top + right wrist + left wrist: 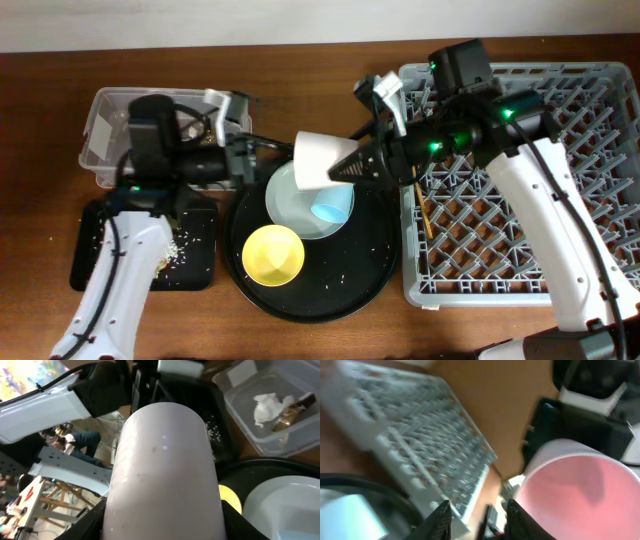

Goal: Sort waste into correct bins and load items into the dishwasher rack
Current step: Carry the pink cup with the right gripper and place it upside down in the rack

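Observation:
My right gripper [348, 168] [162, 527] is shut on the pink cup [318, 160] [165, 460] and holds it on its side above the round black tray, mouth toward the left arm. My left gripper [243, 160] [479, 521] is open and empty, just left of the cup's mouth [575, 490]. The light-blue cup [332, 209] lies on the pale plate [285, 195] beside the yellow bowl [273, 254]. The tissue [265, 404] and foil wrapper [294, 409] lie in the clear tub [105, 110]. Flaky scraps [178, 247] lie on the small black tray [195, 270]. Chopsticks [425, 215] lie in the grey rack [570, 200].
The large round black tray [350, 280] sits between the bins and the rack, with a few crumbs on it. The rack [420, 430] also shows in the left wrist view. Both arms reach over the tray's far side, close together.

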`<state>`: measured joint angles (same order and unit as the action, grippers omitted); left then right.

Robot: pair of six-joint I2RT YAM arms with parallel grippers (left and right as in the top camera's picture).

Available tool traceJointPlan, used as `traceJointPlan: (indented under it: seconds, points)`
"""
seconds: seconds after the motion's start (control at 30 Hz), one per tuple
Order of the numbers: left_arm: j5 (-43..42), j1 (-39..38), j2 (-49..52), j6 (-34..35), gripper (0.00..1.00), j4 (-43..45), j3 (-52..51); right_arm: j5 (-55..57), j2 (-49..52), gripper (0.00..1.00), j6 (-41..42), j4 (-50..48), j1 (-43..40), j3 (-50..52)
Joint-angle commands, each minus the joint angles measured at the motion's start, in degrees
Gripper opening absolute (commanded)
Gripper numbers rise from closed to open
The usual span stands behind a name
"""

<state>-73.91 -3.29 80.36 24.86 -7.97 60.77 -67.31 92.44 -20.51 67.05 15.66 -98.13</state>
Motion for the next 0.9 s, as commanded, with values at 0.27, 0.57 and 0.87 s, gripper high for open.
traceJointPlan:
  seconds: [0.27,0.57,0.87]
  points:
    - [30.84,11.61,-0.33,-3.96,0.99,-25.09,0.39,67.01,2.38,0.48,22.95,-9.7,-13.51,-0.66]
    - [31.98,11.61,-0.33,-3.96,0.99,-26.05,0.39,71.01,18.21,0.48,22.49,-15.43,-15.74,-0.55]
    - [31.95,11.61,-0.33,-3.96,0.99,-26.05,0.39,70.88,19.58,0.93,22.51,-14.71,-15.74,-1.9]
